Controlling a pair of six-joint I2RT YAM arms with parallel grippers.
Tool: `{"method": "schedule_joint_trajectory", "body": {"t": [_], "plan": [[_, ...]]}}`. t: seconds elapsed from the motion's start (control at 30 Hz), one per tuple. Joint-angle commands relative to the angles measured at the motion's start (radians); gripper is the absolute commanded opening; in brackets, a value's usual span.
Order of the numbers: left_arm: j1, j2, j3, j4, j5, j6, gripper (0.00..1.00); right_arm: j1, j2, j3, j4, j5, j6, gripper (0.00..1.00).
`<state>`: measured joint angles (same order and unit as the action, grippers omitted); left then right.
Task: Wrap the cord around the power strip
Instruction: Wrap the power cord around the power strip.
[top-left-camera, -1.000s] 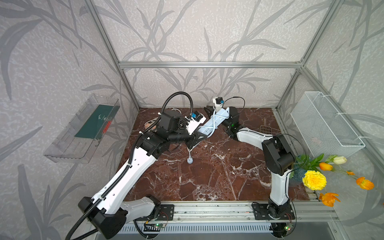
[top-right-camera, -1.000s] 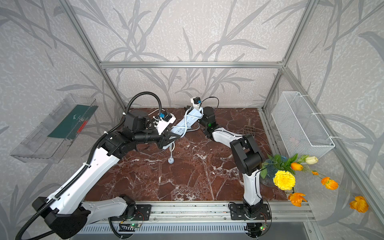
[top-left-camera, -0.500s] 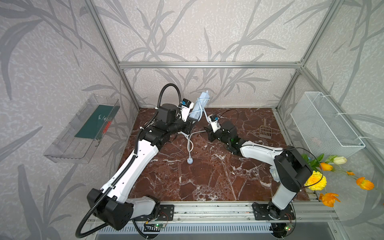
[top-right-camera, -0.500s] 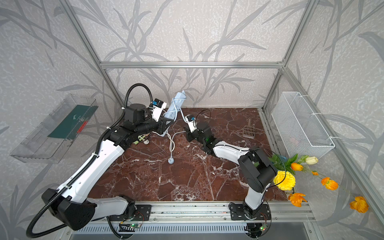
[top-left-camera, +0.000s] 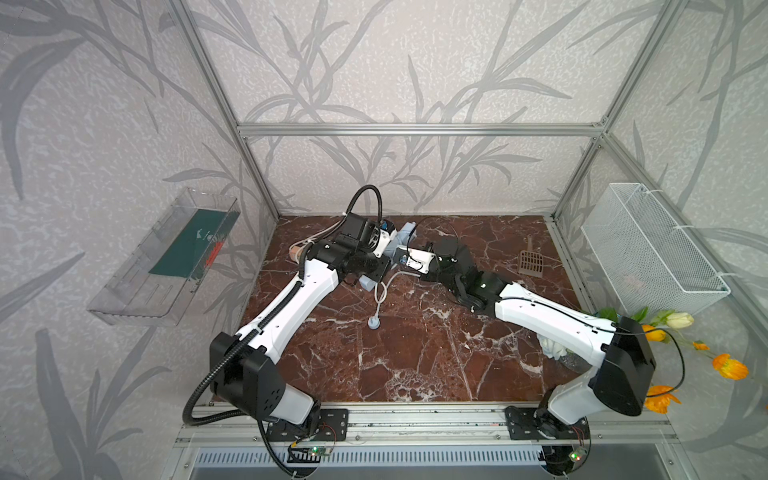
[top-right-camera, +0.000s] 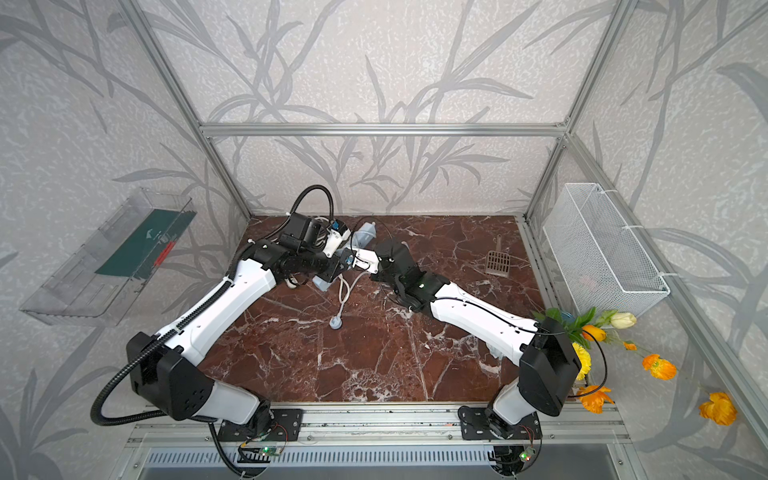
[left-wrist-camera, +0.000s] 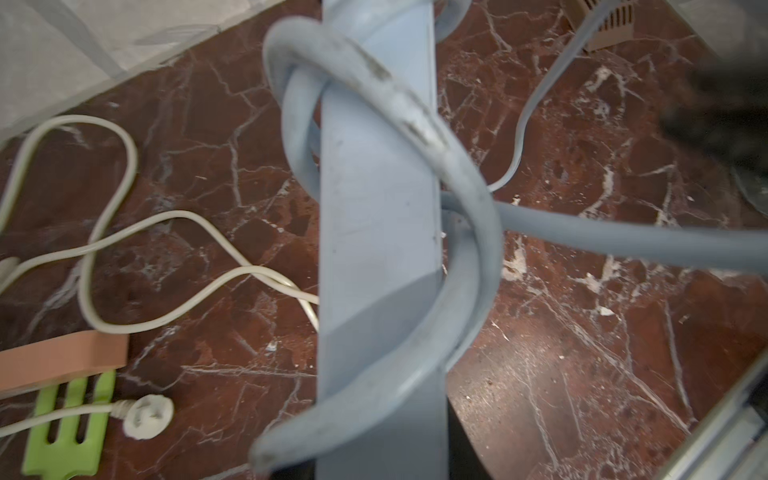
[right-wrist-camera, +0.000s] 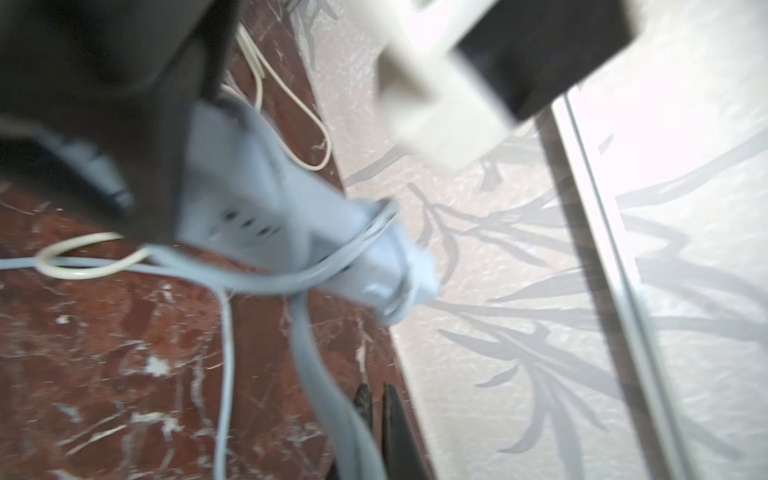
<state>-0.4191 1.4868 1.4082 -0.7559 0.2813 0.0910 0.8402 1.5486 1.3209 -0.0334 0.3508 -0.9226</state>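
Note:
A pale blue power strip hangs tilted above the marble floor near the back wall. My left gripper is shut on its lower end. The blue-grey cord coils around the strip in loose loops. Its tail drops to a round plug on the floor. My right gripper sits right beside the strip, shut on a stretch of the cord that leads off the coil.
A cream cord with a white plug lies by a peach block and a green piece at the back left. A brown scoop lies at the back right. A wire basket and flowers are at the right, and a clear shelf at the left.
The left gripper swung the strip upright toward the back wall, then lowered it to a tilt. The right gripper came round from behind the strip to its front with the cord.

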Motion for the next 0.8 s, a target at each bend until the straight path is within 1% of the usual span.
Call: {"method": "schedule_joint_trajectory", "body": {"t": [0.0,0.03,0.13,0.2,0.3,0.4,0.47,0.53,0.63,0.77], "plan": [[0.01,0.0,0.017,-0.113,0.153,0.002,0.0,-0.022,0.008,0.212,0.002,-0.027,-0.152,0.0],[0.008,-0.012,0.006,-0.114,0.213,0.007,0.0,-0.036,0.034,0.269,-0.037,-0.053,-0.135,0.0],[0.0,-0.07,-0.058,-0.079,0.425,0.028,0.0,-0.09,0.123,0.444,-0.183,-0.154,-0.089,0.08],[-0.013,-0.088,-0.078,-0.078,0.533,0.053,0.0,-0.125,0.184,0.542,-0.248,-0.22,-0.067,0.13],[-0.049,-0.105,-0.085,-0.106,0.611,0.112,0.0,-0.172,0.265,0.716,-0.419,-0.345,-0.04,0.22],[-0.055,-0.127,-0.086,-0.112,0.66,0.151,0.0,-0.226,0.3,0.819,-0.512,-0.518,0.026,0.33],[-0.054,-0.15,-0.089,-0.084,0.693,0.156,0.0,-0.265,0.318,0.853,-0.534,-0.625,0.091,0.36],[-0.05,-0.176,-0.089,-0.043,0.73,0.145,0.0,-0.309,0.337,0.859,-0.54,-0.732,0.163,0.37],[-0.046,-0.207,-0.082,0.021,0.78,0.117,0.0,-0.346,0.352,0.825,-0.512,-0.828,0.238,0.38],[-0.047,-0.224,-0.049,0.064,0.801,0.084,0.0,-0.371,0.368,0.742,-0.39,-0.85,0.334,0.41]]}}
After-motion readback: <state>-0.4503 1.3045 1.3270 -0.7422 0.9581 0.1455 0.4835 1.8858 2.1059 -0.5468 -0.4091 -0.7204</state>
